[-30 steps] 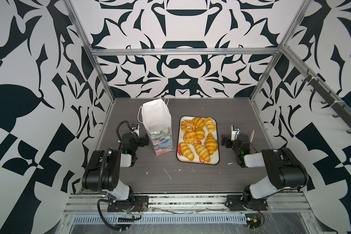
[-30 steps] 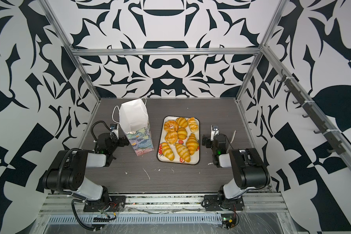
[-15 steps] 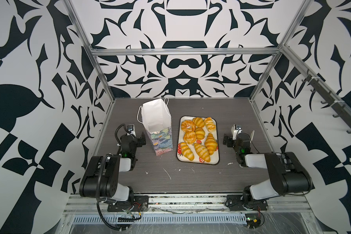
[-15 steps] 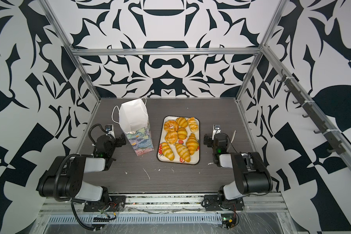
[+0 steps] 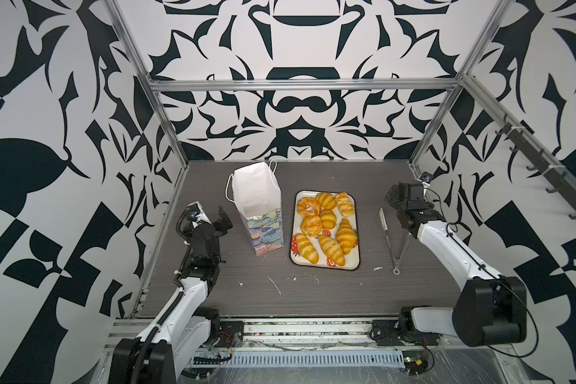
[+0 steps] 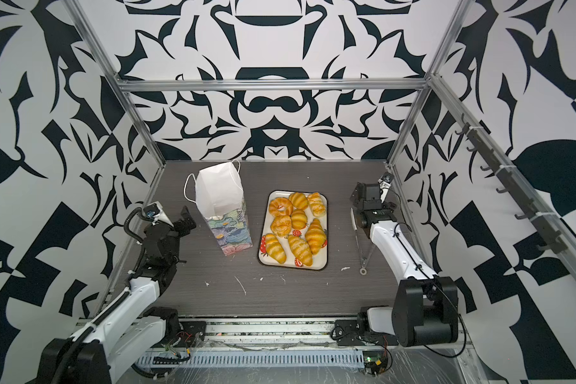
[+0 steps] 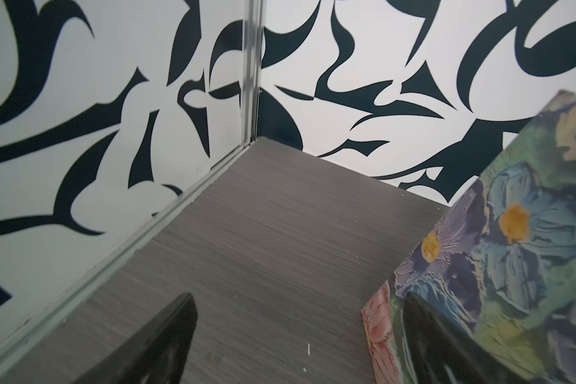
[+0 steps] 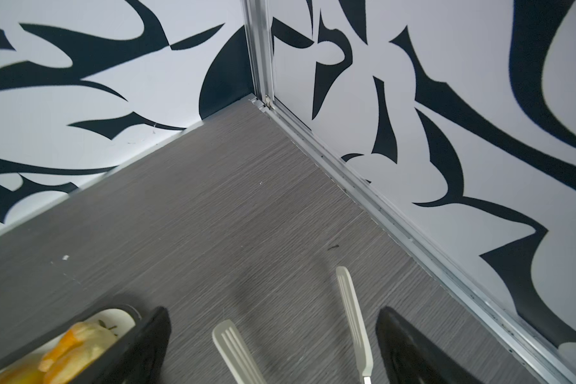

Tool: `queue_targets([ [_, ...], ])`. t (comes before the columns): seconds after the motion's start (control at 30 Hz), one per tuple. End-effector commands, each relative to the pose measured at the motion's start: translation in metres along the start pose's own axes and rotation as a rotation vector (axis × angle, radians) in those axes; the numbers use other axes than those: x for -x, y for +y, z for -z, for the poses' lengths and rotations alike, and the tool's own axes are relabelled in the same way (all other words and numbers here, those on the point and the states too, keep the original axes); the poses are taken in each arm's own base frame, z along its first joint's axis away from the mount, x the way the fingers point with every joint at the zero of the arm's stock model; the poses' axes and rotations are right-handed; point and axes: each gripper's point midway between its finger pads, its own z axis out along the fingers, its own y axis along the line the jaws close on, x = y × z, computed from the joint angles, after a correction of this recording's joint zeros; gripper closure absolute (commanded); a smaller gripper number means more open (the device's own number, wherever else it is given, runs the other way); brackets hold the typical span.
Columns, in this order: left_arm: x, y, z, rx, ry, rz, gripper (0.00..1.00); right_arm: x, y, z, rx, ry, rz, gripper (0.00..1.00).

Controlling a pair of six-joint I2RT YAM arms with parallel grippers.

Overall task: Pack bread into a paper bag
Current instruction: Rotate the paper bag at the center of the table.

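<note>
**Q:** Where is the bread?

**A:** The bread [image 5: 326, 229] lies on a tray [image 5: 325, 268], just right of centre on the grey table [image 5: 313, 299] in both top views. It is golden croissants and a few round buns, packed close together. In my right wrist view, a tray corner and some blurred bread [image 8: 64, 352] fill the lower left.

**Q:** And the bag?

**A:** The bag [image 5: 256, 199] stands upright just left of the tray, near it but apart. Its mouth is open and white inside, its lower part has a floral print, and thin cord handles stick out at the top. In my left wrist view the printed side [image 7: 512, 232] fills the right edge.

**Q:** What are your fingers doing?

**A:** Both sets are spread wide and grasp nothing. My left gripper [image 5: 225, 220] hangs left of the bag, close to its side. In the left wrist view one finger [image 7: 446, 352] overlaps the print, but I cannot tell whether it touches. My right gripper [image 5: 391, 198] sits at the right of the frame, beyond the tray.

**Q:** Anything else nearby?

**A:** Tongs [image 5: 389, 239] lie on the table right of the tray, partly under my right arm. In the right wrist view their two pale tips [image 8: 233, 345] show at the bottom, between my dark fingers [image 8: 143, 345] — not gripped.
</note>
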Motion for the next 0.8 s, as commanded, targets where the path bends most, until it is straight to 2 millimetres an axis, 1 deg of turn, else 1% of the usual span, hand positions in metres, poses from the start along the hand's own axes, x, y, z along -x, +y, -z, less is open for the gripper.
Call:
queue_targets([
  [0.0,-0.012,0.01,0.015,0.064,0.161,0.105,0.01,-0.041,-0.016,0.005,-0.054,0.178,-0.015,0.0],
  [0.07,-0.005,-0.001,0.027,0.006,0.209,0.131,0.01,-0.048,-0.015,0.009,-0.037,0.217,-0.008,0.01],
  [0.17,-0.002,-0.016,0.046,-0.094,0.266,0.158,0.01,-0.065,-0.011,0.017,0.009,0.292,0.045,0.04],
  [0.2,-0.002,-0.017,0.051,-0.108,0.28,0.163,0.01,-0.071,-0.01,0.02,0.02,0.311,0.07,0.04],
  [0.3,-0.013,-0.019,0.067,-0.134,0.36,0.188,0.01,-0.086,-0.011,0.032,0.05,0.352,0.132,0.07],
  [0.4,-0.032,-0.023,0.078,-0.168,0.457,0.22,0.01,-0.095,-0.012,0.048,0.092,0.37,0.145,0.07],
  [0.43,-0.041,-0.025,0.081,-0.179,0.495,0.234,0.01,-0.096,-0.012,0.053,0.109,0.369,0.144,0.07],
  [0.5,-0.057,-0.027,0.083,-0.192,0.546,0.256,0.0,-0.097,-0.01,0.064,0.152,0.362,0.142,0.07],
  [0.57,-0.078,-0.026,0.085,-0.191,0.61,0.278,0.01,-0.095,-0.011,0.071,0.174,0.352,0.142,0.07],
  [0.77,-0.114,-0.035,0.091,-0.245,0.735,0.281,0.09,-0.091,-0.015,0.087,0.201,0.352,0.165,0.07],
])
